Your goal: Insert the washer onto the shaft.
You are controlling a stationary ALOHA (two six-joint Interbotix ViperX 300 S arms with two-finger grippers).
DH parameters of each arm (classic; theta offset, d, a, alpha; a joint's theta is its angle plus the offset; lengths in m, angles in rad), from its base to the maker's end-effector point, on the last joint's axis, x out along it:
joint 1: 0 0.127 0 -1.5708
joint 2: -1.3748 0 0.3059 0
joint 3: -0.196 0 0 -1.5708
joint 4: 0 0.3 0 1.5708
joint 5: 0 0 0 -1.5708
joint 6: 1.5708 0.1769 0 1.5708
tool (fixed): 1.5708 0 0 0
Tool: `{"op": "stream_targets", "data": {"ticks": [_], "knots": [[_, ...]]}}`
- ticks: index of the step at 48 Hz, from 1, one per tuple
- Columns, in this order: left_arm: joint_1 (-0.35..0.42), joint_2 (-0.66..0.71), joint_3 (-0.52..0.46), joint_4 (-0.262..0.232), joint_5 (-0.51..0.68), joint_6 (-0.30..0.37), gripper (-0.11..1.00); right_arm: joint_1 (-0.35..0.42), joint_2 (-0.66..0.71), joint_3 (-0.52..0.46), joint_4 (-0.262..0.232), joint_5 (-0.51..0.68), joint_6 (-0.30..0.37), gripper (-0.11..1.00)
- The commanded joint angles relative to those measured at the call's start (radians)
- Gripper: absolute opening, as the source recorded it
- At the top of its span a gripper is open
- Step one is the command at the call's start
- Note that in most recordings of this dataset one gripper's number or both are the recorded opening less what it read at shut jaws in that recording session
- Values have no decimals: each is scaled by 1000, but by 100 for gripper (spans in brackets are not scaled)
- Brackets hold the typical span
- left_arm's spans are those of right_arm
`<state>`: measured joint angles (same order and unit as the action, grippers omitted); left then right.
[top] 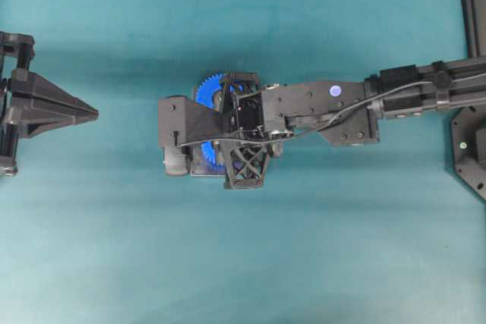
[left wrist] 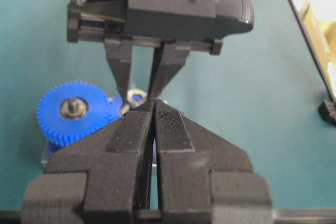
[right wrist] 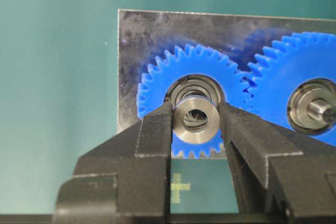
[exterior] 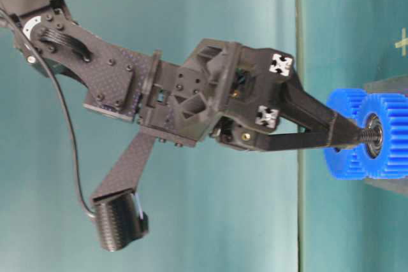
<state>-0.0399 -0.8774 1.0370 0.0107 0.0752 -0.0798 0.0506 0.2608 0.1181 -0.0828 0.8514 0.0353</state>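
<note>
A silver washer (right wrist: 195, 121) sits between the fingertips of my right gripper (right wrist: 195, 115), which is shut on it. The washer hangs over the hub of a blue gear (right wrist: 157, 82), and the threaded shaft (exterior: 364, 137) shows through its hole. In the table-level view the right gripper (exterior: 347, 138) points down at the shaft's end, just above the gear's bearing (exterior: 375, 136). From the left wrist view the washer (left wrist: 137, 97) appears as a small ring between the right gripper's fingers (left wrist: 122, 72). My left gripper (top: 95, 113) stays at the table's left side, shut and empty, its tips (left wrist: 154, 100) aimed at the gears.
The gears stand on a dark metal plate (right wrist: 131, 51). A second blue gear (right wrist: 310, 77) with its own shaft (right wrist: 321, 110) meshes with the first. A yellow cross (right wrist: 179, 187) marks the teal table. The right arm (top: 395, 96) reaches in from a black frame (top: 471, 5).
</note>
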Motion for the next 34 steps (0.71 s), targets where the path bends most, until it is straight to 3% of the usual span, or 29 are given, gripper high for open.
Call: {"op": "stream_targets", "data": {"ticks": [1,34], "knots": [[-2,5,-23,2,-6,0,1,-3,-20,-26,-2,-6,-11,32],[-2,3,-23,2,-6,-2,1,-12,-8,-25,-5,-6,-12,32]]}}
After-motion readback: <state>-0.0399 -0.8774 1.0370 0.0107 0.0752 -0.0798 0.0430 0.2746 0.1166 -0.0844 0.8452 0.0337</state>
